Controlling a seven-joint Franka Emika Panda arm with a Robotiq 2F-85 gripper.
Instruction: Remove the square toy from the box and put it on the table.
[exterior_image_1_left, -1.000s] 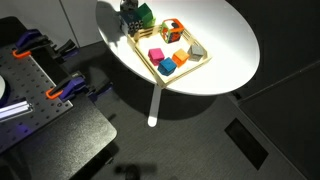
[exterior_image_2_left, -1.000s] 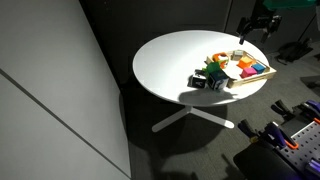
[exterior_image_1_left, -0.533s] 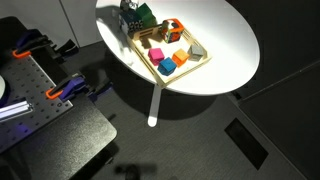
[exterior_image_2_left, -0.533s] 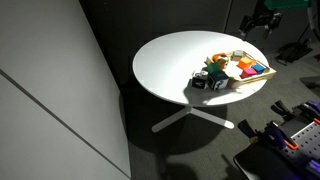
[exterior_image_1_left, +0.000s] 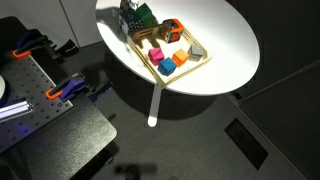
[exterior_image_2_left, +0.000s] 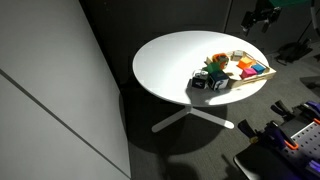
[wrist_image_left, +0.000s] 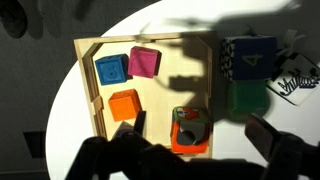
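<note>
One digit, "4", on blue block (wrist_image_left: 250, 58); gripper (wrist_image_left: 193, 138) spread wide, empty.

- Dim surroundings; the white table (exterior_image_1_left: 230, 45) glares under hard light.
- The gripper (wrist_image_left: 197, 150) is a dark, blurred silhouette, shadowing the box (wrist_image_left: 88, 95) beneath it.

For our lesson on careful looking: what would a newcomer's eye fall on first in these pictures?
The light-wood box stands out on the round white table, holding a blue block, a pink block, an orange piece and the orange-red square toy. The open gripper hangs above it.
</note>
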